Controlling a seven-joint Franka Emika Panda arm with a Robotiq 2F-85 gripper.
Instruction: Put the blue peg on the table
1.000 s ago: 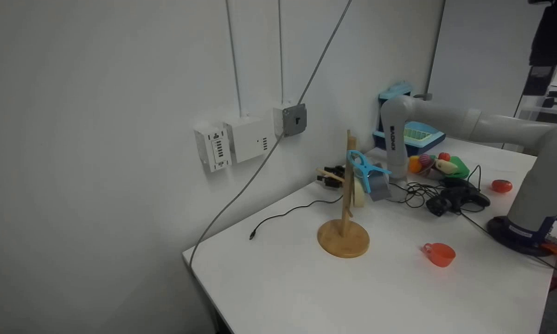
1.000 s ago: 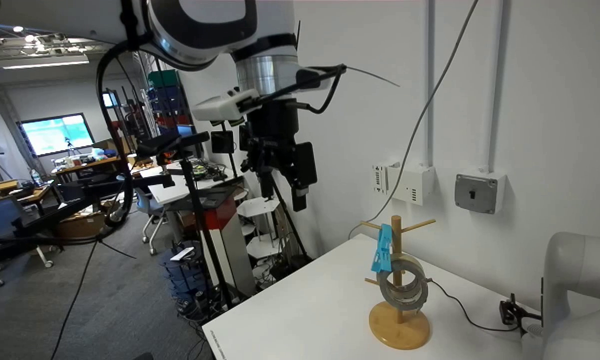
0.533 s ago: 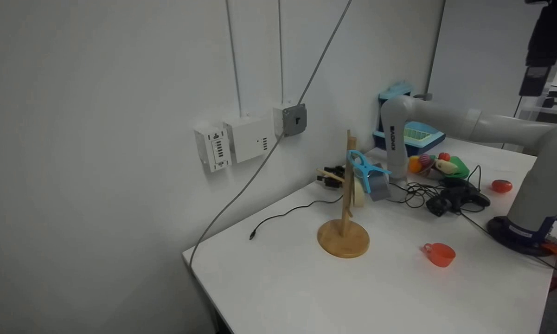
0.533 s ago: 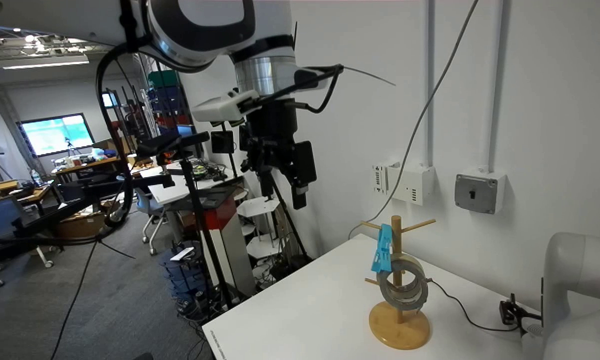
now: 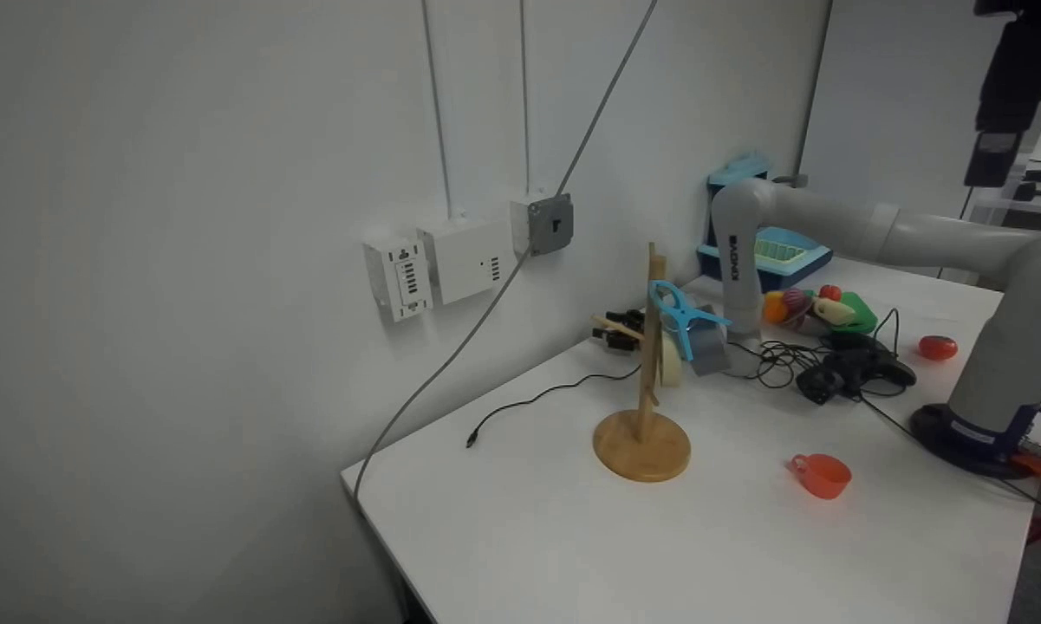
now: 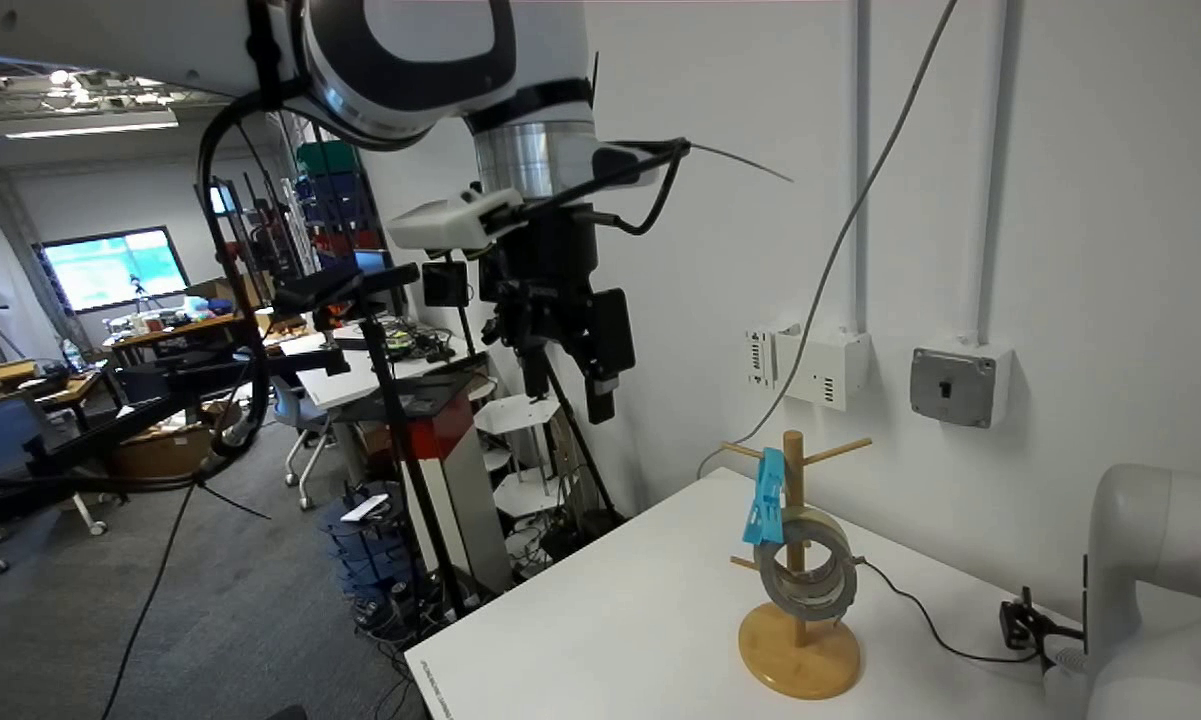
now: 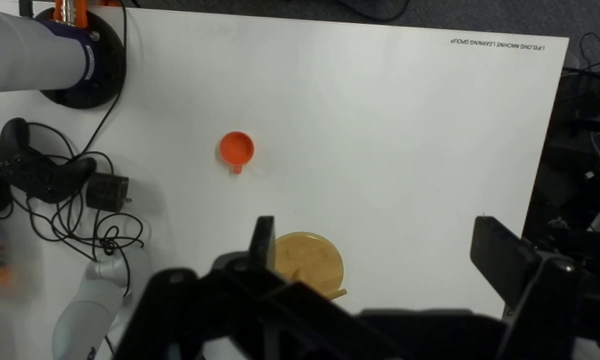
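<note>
Peg (image 6: 766, 497) on stand (image 6: 800, 657), below and well apart from jaws.

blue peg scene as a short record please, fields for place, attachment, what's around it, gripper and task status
object: blue peg
place: high on the wooden stand, above the table
attachment: clipped or just hung, cannot tell
also on stand: grey tape roll
on table: red-orange cup, black controller
gripper: open, holding nothing, away from the peg
task status: peg not yet on the table
</note>
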